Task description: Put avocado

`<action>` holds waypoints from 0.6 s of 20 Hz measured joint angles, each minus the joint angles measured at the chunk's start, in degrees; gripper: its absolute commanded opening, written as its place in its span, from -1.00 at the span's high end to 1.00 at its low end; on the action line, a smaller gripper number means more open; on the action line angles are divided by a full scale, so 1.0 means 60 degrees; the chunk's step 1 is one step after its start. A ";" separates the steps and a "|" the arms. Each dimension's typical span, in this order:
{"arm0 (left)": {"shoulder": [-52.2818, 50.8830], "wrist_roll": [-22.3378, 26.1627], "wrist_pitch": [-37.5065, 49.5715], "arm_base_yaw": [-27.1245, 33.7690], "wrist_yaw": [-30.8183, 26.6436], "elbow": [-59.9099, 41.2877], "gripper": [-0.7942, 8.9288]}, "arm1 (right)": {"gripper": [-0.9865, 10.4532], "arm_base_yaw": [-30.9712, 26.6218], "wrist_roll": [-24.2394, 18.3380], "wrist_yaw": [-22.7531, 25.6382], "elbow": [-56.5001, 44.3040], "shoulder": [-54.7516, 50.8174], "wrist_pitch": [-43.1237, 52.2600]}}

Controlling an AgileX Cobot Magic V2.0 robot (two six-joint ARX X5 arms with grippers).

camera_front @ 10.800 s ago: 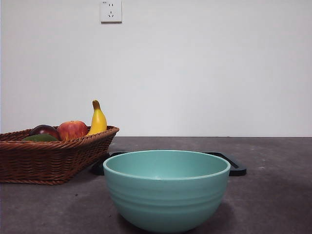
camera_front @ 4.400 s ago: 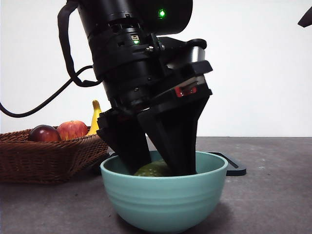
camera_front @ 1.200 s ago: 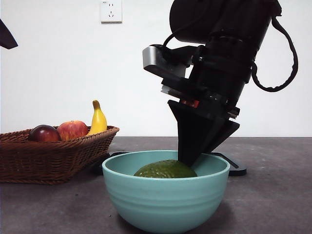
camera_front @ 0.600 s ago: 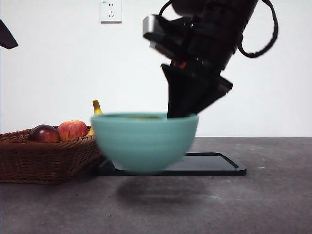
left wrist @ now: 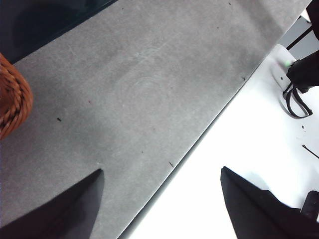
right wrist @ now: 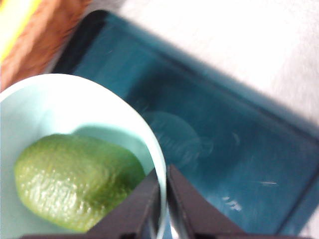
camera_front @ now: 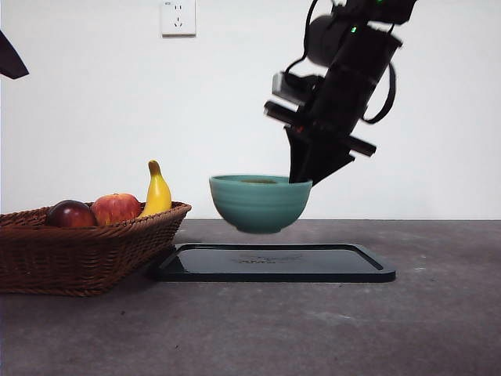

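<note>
- Avocado (right wrist: 75, 181) lay inside teal bowl (camera_front: 260, 202).
- Right gripper (right wrist: 163, 191): jaws pinched on bowl rim at 3 o'clock, bowl held above black tray (camera_front: 274, 262).
- Left gripper (left wrist: 159, 199): jaws apart, empty, over surface.
- Judged: fruit placed; setting bowl down left.

avocado (right wrist: 75, 181) moved from basket into teal bowl (camera_front: 261, 203), right hand (camera_front: 301, 178) now holding bowl above tray (camera_front: 274, 263)

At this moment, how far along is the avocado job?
Done: the avocado lies inside the teal bowl. In hand: the right gripper is shut on the bowl's rim, holding it in the air above the black tray. Left: setting the bowl down, probably on that tray. The left gripper waits open.
</note>
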 measured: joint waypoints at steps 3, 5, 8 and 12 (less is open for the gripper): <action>0.0000 0.0000 -0.0007 0.0000 0.0004 0.0000 0.07 | 0.80 -0.0080 0.0000 0.0004 0.0222 0.0856 0.0186; 0.0000 0.0000 -0.0011 0.0000 0.0004 0.0000 0.07 | 0.80 -0.0117 0.0000 -0.0007 0.0222 0.1056 0.0219; 0.0000 0.0000 -0.0011 0.0000 0.0000 0.0000 0.07 | 0.80 -0.0138 0.0000 -0.0007 0.0226 0.1071 0.0219; 0.0000 0.0000 -0.0011 0.0000 0.0004 0.0000 0.07 | 0.49 -0.0135 0.0036 -0.0022 0.0226 0.1071 0.0211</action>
